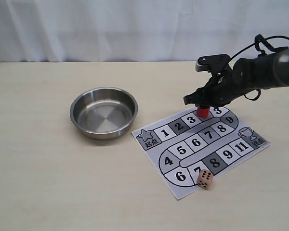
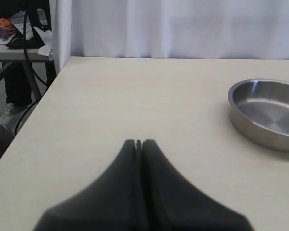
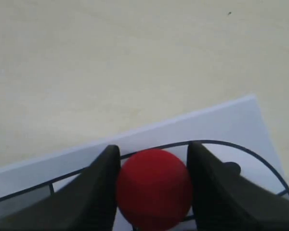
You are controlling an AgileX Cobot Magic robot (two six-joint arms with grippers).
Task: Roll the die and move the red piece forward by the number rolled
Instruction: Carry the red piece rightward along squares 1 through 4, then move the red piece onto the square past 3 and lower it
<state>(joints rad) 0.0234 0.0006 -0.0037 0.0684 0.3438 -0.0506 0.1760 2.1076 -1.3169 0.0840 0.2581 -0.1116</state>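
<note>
The red piece (image 1: 202,112) stands on the printed board (image 1: 241,159) between the squares marked 3 and the far-right bend. My right gripper (image 1: 201,107) is shut on it from above; in the right wrist view the red piece (image 3: 154,187) fills the gap and both fingers (image 3: 98,185) press its sides. The die (image 1: 205,179), a pale cube with black pips, lies at the board's near edge by square 7. My left gripper (image 2: 139,142) is shut with nothing in it, over bare table; it does not show in the exterior view.
A round steel bowl (image 1: 103,112) sits left of the board, also seen as the bowl (image 2: 267,113) in the left wrist view. The table's left edge (image 2: 36,103) drops off to a floor with clutter. A white curtain hangs behind.
</note>
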